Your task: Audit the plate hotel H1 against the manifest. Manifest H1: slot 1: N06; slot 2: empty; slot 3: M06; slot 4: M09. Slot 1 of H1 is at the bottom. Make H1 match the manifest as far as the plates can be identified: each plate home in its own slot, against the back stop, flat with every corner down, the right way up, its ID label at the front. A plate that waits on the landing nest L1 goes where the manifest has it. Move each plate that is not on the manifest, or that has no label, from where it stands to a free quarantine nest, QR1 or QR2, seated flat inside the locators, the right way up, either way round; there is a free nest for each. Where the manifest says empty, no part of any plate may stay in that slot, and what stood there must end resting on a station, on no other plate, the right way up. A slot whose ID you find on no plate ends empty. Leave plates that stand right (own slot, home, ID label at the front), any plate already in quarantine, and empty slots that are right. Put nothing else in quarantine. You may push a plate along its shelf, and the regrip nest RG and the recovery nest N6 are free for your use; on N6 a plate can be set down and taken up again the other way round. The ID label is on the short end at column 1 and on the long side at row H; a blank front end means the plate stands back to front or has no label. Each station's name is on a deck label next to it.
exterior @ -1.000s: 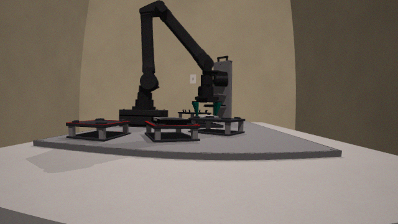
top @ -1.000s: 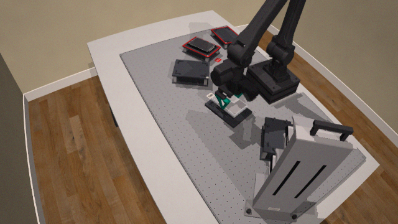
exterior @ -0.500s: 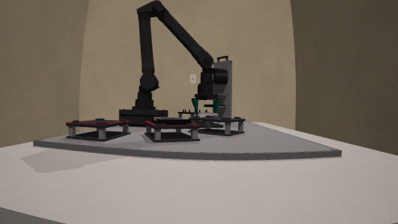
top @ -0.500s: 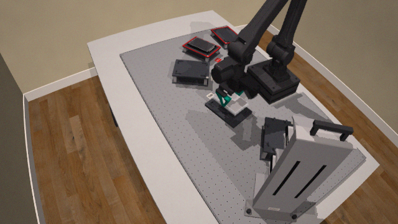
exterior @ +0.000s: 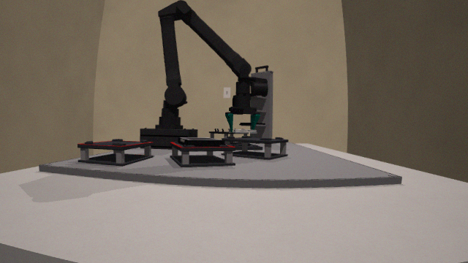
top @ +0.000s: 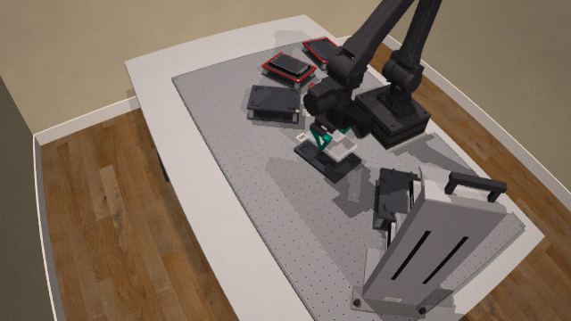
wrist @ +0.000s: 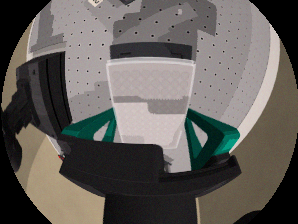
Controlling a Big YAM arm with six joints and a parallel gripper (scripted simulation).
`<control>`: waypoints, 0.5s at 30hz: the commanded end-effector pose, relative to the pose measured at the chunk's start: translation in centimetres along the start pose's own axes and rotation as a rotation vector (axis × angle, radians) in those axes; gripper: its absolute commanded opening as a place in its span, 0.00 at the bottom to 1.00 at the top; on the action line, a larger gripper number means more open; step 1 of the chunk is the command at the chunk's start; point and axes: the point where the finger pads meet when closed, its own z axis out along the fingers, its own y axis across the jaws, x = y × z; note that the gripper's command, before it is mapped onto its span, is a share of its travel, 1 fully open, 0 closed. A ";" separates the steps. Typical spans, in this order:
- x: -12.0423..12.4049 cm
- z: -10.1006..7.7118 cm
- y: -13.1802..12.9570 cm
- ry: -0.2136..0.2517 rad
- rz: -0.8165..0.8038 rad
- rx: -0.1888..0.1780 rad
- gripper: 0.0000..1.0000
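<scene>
My gripper [top: 335,139] [exterior: 243,130] [wrist: 150,111] points down, its green fingers shut on the long sides of a pale plate [top: 344,149] [exterior: 244,131] [wrist: 150,85]. The plate looks level and is held a little above a low dark nest [top: 335,171] [wrist: 150,50]. No ID label can be read on it. A black plate [top: 290,63] [exterior: 202,142] lies on one red-rimmed nest [top: 298,81] [exterior: 228,147]. The hotel [top: 439,236] [exterior: 268,109] stands at the right of the top view; its slots are mostly hidden there, with pale and dark plate edges showing.
A second red-rimmed nest [top: 322,50] [exterior: 115,146] and a raised dark nest [top: 274,100] [exterior: 256,140] show no plate. Another raised dark nest [top: 394,192] stands directly before the hotel. The robot base [top: 393,116] [exterior: 169,136] is close behind the gripper. A deck label [top: 302,136] lies beside the low nest.
</scene>
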 end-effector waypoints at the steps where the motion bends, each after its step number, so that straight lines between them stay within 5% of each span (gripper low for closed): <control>1: 0.3 -2.3 -2.5 0.005 -0.010 0.061 0.86; 6: 0.2 -1.9 -1.4 0.001 -0.009 0.030 0.86; 12: 0.3 -3.3 -2.5 0.005 -0.009 0.062 0.86; 13: 0.1 -1.8 -1.1 -0.002 -0.009 0.010 0.86; 15: 0.3 -4.0 -2.5 0.005 -0.009 0.063 0.86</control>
